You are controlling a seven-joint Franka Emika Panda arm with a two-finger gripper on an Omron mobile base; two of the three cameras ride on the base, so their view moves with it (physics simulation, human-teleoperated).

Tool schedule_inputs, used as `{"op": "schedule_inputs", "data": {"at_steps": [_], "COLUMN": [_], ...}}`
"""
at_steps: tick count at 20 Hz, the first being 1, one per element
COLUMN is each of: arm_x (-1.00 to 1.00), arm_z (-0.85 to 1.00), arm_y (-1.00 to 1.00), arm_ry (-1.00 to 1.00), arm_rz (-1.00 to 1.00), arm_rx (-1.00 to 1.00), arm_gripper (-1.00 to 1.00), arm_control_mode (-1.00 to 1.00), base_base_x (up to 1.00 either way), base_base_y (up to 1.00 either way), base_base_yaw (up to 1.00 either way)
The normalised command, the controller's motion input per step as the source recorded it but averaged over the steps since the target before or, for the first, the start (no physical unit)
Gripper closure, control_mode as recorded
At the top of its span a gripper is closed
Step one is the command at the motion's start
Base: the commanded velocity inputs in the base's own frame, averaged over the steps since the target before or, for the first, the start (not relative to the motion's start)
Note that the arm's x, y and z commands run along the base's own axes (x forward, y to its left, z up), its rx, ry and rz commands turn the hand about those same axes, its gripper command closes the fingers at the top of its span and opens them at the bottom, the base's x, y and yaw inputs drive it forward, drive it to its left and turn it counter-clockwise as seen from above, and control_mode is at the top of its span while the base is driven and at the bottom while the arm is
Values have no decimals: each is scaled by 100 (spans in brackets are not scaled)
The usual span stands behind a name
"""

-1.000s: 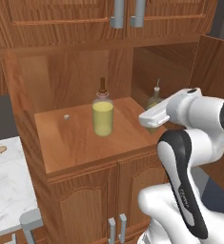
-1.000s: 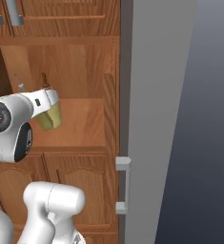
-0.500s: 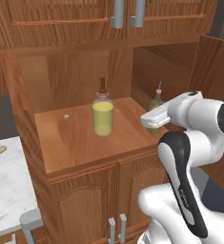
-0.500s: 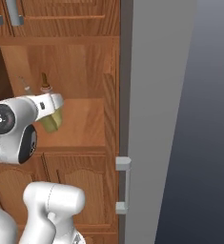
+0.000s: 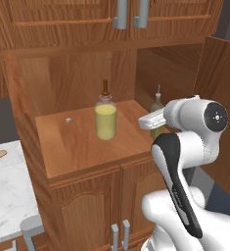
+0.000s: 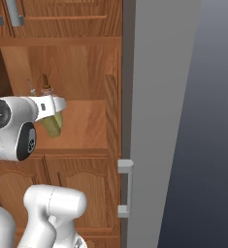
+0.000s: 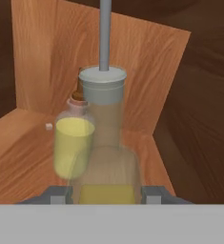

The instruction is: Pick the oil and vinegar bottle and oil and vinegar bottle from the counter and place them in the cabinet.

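Gripper (image 7: 104,193) is clamped on the slim green bottle (image 7: 104,138) just above the cabinet shelf (image 5: 82,147), with the squat yellow bottle (image 5: 105,120) close ahead-left, so a careless release could knock either over.

Warm reddish-brown wood fills most of the room. Upper cupboard doors (image 5: 62,12) carry two grey handles (image 5: 131,13) side by side. Below the open shelf recess sit lower doors (image 5: 89,208) with arched panels and small grey pulls (image 5: 120,234). To the left lies a white marble tabletop (image 5: 6,193), with dark grey wall (image 5: 0,115) behind it. A tall grey panel (image 6: 159,97) with a grey bar handle (image 6: 125,189) stands at the right.
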Motion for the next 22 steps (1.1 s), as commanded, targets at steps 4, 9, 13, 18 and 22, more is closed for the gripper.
{"op": "schedule_inputs", "data": {"at_steps": [4,9,13,18,22], "arm_x": [0,3,2,10,38], "arm_z": [-11,-15,-12,-2,-11], "arm_y": [-6,-14,-8,5,10], "arm_ry": [0,0,0,3,1], "arm_rz": [0,-1,-1,-1,-3], "arm_rx": [2,8,8,2,0], "arm_gripper": [100,100,100,100,100], "arm_control_mode": [-100,-100,-100,-100,-100], "base_base_x": [0,0,0,0,0], "base_base_y": [0,0,0,0,0], "base_base_yaw": [0,0,0,0,0]}}
